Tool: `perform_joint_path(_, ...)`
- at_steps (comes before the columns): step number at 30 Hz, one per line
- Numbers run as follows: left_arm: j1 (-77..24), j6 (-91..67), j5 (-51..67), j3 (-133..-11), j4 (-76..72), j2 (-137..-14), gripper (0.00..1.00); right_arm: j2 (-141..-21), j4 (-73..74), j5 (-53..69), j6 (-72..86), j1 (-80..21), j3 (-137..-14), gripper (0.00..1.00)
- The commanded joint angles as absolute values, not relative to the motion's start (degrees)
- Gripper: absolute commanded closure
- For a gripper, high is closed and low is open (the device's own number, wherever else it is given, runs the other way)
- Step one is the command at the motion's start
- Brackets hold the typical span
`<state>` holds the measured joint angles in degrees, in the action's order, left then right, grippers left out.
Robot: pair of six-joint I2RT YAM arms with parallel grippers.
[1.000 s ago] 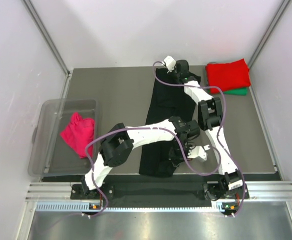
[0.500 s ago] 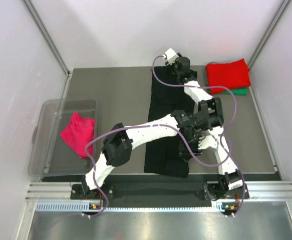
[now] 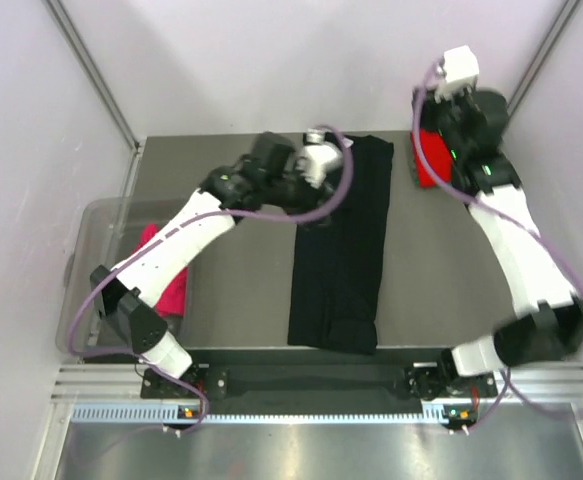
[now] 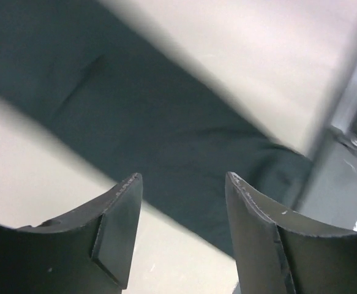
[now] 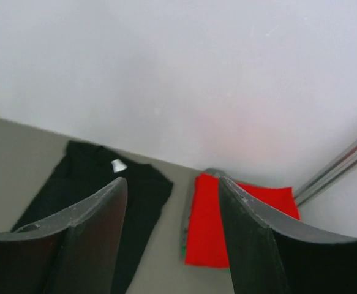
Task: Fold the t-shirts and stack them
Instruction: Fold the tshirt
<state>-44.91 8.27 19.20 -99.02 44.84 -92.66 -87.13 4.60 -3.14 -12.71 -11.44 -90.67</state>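
Note:
The black t-shirt (image 3: 341,250) lies on the table as a long narrow strip running front to back, free of both grippers. In the right wrist view the black t-shirt (image 5: 86,177) shows its white neck label (image 5: 118,165). My left gripper (image 3: 316,190) hovers open by the strip's far left corner; in the left wrist view nothing sits between the open fingers of this gripper (image 4: 181,184), and the black cloth (image 4: 166,122) lies below. My right gripper (image 3: 439,120) is raised at the back right, open and empty (image 5: 172,184). Beneath it the folded red t-shirt (image 5: 209,226) lies on a green one (image 5: 182,250).
A clear plastic bin (image 3: 91,230) at the table's left edge holds the magenta t-shirt (image 3: 171,285), partly covered by my left arm. White walls close in the back and sides. A metal rail (image 3: 321,385) runs along the near edge.
Both grippers have opened and let go of the black t-shirt. The left arm has swung to the back left, the right arm has lifted to the back right corner. The shirt stays as a strip.

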Motion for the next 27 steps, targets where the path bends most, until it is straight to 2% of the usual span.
perform_joint_path(1,-33.9,-3.3,27.5,-90.2,38.9,-92.4,0.39,-80.3,17.3,3.5,-8.6,-12.0,-77.9,0.40)
perform_joint_path(3,-29.7,-3.6,29.3,-85.5,36.7,-90.6,0.40,-76.7,18.3,4.6,-7.6,-11.5,-71.8,0.40)
perform_joint_path(6,-27.3,-5.3,26.0,-78.2,31.5,-85.5,0.38,-70.5,22.8,10.4,-3.9,-10.3,-66.8,0.39)
perform_joint_path(9,-24.3,-13.6,25.8,-70.8,27.8,-80.9,0.34,-66.1,30.3,22.5,2.0,-9.1,-62.2,0.39)
perform_joint_path(12,-22.0,-21.9,31.3,-65.5,30.2,-78.6,0.34,-63.9,38.0,35.5,7.1,-8.4,-55.1,0.39)
perform_joint_path(14,-21.5,-26.2,34.8,-60.6,32.2,-78.1,0.34,-62.4,41.0,42.5,11.1,-7.6,-49.7,0.35)
perform_joint_path(15,-21.5,-27.9,36.7,-58.7,32.6,-78.1,0.34,-61.5,41.6,43.5,12.5,-6.9,-43.4,0.34)
perform_joint_path(18,-21.4,-33.2,39.9,-50.3,31.1,-78.0,0.34,-58.4,44.2,43.7,19.9,-7.6,-34.4,0.32)
perform_joint_path(23,-21.5,-39.7,40.5,-37.9,23.7,-78.8,0.37,-63.3,46.9,37.5,21.4,-9.5,-33.3,0.37)
perform_joint_path(27,-22.5,-41.9,40.4,-35.3,20.7,-79.6,0.37,-65.9,46.8,37.0,22.1,-10.5,-32.1,0.40)
